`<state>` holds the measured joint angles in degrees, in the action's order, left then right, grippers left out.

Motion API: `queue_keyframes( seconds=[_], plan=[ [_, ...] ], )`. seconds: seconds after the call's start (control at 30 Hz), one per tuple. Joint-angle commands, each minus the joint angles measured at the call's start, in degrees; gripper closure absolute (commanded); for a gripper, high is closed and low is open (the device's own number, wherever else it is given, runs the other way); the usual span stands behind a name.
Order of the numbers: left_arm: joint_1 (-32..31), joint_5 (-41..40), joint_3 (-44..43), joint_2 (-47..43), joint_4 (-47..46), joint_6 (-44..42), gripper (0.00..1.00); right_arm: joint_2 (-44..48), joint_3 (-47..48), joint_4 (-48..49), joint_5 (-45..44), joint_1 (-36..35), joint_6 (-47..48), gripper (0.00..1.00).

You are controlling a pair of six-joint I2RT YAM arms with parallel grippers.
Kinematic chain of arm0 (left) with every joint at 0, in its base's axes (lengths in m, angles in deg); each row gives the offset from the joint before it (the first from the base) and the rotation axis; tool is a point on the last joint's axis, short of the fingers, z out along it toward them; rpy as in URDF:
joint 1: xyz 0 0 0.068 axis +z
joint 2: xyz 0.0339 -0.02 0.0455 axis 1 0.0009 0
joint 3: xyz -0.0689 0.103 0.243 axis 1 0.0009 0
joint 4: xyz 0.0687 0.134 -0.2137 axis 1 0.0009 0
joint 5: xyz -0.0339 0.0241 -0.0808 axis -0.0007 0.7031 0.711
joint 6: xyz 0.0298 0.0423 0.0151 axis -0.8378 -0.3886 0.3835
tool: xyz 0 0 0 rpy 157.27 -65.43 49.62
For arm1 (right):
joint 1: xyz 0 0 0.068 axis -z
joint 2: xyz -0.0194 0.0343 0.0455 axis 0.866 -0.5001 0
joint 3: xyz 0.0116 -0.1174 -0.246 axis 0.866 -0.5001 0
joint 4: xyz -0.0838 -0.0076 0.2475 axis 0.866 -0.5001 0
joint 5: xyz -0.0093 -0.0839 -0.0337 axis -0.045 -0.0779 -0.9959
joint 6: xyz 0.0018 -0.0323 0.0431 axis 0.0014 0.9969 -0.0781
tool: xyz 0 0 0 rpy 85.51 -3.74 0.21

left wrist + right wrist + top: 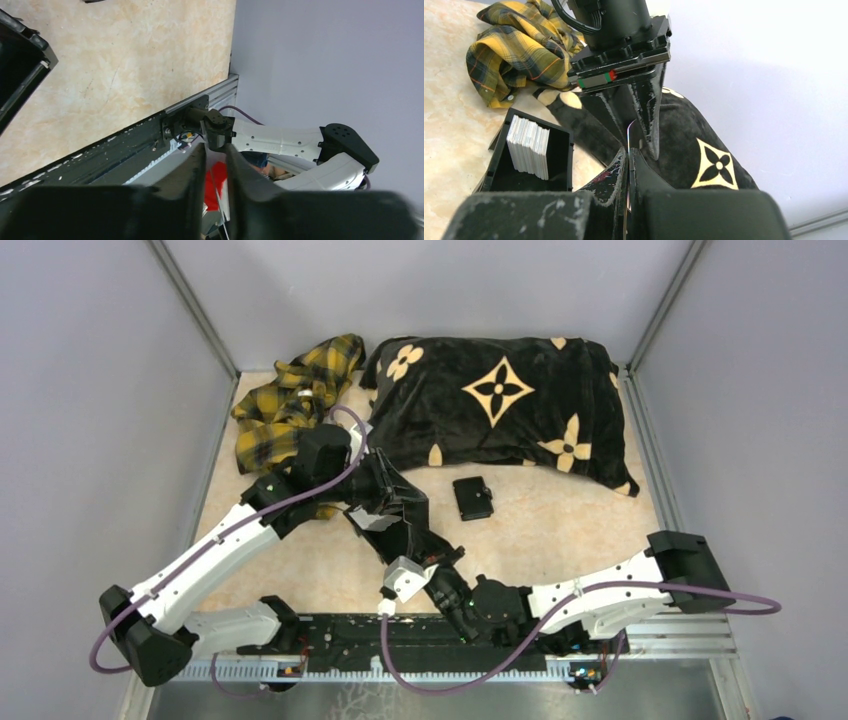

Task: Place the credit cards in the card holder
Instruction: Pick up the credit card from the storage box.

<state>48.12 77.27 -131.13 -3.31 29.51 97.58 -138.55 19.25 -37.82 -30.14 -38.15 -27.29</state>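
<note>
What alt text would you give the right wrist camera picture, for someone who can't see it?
The right gripper pinches a thin credit card edge-on, its top between the left gripper's spread fingers. Beyond are a black tray of upright white cards, a yellow plaid cloth and a black flowered cushion.

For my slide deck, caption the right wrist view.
Right hand pinches a credit card edge-on; black tray of stacked cards sits left.
</note>
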Motion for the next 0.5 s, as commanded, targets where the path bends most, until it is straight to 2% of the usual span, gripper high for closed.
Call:
queue_keyframes(
  seconds=[0.0, 0.07, 0.2, 0.37, 0.47],
  plan=[
    [-1.0, 2.0, 1.5, -0.4, -5.2, 0.7, 0.81, -0.3, -0.2, 2.1, -0.1, -0.7, 0.3, 1.0],
    [-1.3, 2.5, 2.3, -0.7, -6.1, 0.7, 0.99, -0.5, -0.3, 2.5, -0.7, -0.7, 0.6, 1.0],
    [-1.5, 1.8, 4.0, -1.7, -7.3, 0.4, 1.0, -0.5, -1.0, 6.4, -3.4, -0.7, 2.4, 1.0],
    [-1.5, -2.9, 5.7, -2.4, -11.8, -1.0, 1.0, 1.0, -0.3, 5.1, -10.0, -0.7, -3.3, 0.65],
    [-1.3, -5.6, 6.1, -1.4, -16.5, -3.1, 1.0, 2.7, 0.2, -0.3, -13.6, -0.7, -12.2, 0.58]
  ],
)
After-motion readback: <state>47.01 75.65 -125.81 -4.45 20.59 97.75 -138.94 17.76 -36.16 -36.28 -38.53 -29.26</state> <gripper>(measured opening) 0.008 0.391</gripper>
